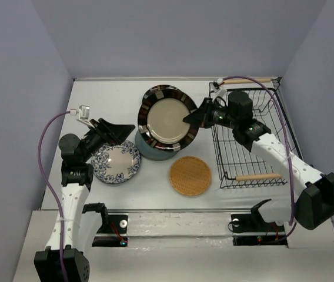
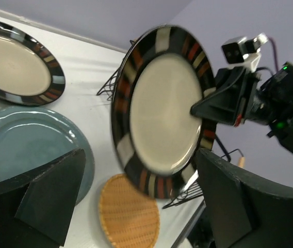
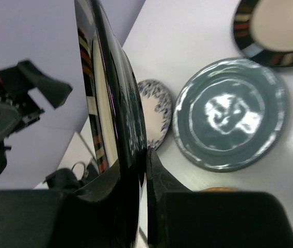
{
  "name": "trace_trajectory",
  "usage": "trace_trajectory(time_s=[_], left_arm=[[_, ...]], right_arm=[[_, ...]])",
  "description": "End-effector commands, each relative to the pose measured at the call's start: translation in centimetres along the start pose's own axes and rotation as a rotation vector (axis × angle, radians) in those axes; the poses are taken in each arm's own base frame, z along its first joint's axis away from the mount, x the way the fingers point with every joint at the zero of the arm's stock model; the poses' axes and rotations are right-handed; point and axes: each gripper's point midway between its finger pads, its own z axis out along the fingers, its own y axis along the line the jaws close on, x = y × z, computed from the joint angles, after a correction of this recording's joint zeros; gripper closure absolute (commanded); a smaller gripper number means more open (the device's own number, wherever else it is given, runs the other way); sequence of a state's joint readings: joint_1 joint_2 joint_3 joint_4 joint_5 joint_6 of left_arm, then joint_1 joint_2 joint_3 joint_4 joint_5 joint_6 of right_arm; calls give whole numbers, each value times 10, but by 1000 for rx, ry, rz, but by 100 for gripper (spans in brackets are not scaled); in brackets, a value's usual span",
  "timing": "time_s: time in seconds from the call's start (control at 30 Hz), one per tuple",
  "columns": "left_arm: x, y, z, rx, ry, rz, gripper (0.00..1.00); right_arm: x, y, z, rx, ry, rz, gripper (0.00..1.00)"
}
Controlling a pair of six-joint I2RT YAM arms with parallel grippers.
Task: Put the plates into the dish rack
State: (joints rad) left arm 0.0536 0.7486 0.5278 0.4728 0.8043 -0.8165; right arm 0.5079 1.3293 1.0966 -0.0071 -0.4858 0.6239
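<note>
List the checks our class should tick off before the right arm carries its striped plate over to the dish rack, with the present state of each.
1. Grip: the right gripper pinches the rim of the striped plate, one finger on each face: ok.
2. Clearance: the held plate is tilted up, off the teal plate below it: ok.
3. Other arm: the left gripper is open and apart from the held plate: ok.
4. Target: no plate shows in the dish rack from above: ok.
5. Alignment of the plate's edge with a divider slot: cannot tell.

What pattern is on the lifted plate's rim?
Dark with cream and red stripes on the lifted plate; left wrist view.
</note>
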Motion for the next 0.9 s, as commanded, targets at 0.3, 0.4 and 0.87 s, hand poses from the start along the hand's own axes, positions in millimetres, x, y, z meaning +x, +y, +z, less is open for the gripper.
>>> trace_trajectory(time_s=[0.3, 0.4, 0.87], left_arm=[[37, -24, -18, 44, 107, 225, 1], [43, -31, -19, 48, 125, 269, 1], [67, -58, -33, 87, 165, 320, 1]], right_arm=[[-194, -59, -192, 561, -707, -148, 93], [-205, -82, -224, 740, -818, -181, 93], [-248, -165, -286, 1219, -679, -597, 93]])
